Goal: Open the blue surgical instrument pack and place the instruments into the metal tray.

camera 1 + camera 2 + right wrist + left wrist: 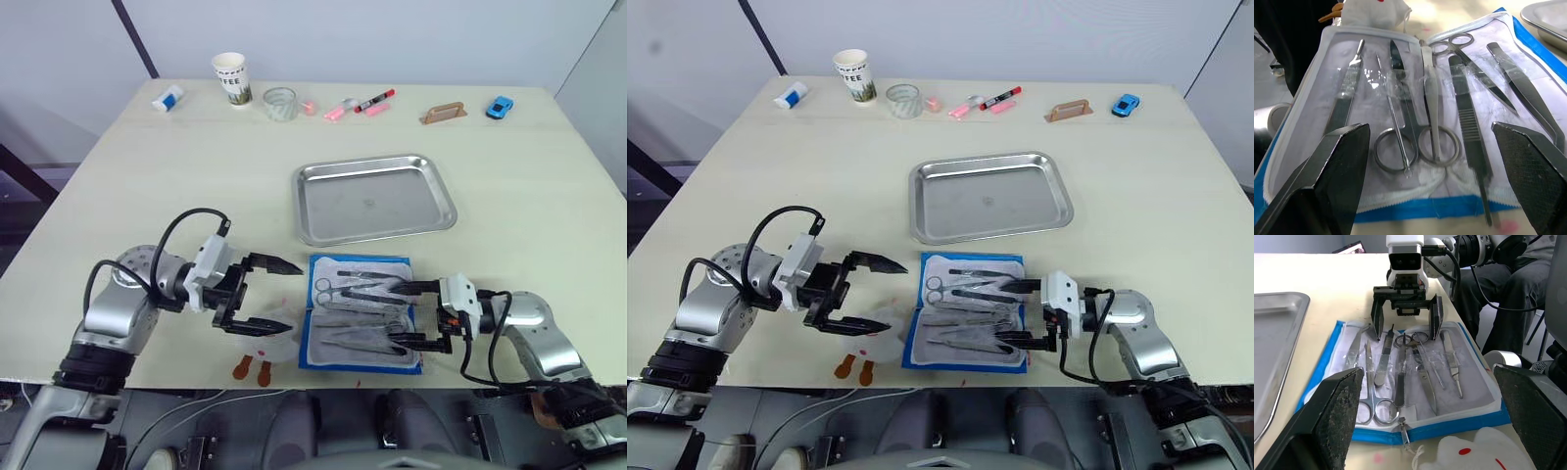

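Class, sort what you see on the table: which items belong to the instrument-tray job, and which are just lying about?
Job items:
blue surgical instrument pack, lying open
instruments inside it
metal tray

Lying about:
paper cup
glass
markers
blue toy car
white plush toy

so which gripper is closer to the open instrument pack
Right. The right gripper has its open jaws over the right edge of the instrument pack; the left gripper, jaws also open, sits just off its left edge.

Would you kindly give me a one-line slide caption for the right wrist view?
Open right gripper poised over the opened pack, instruments lying in its lining.
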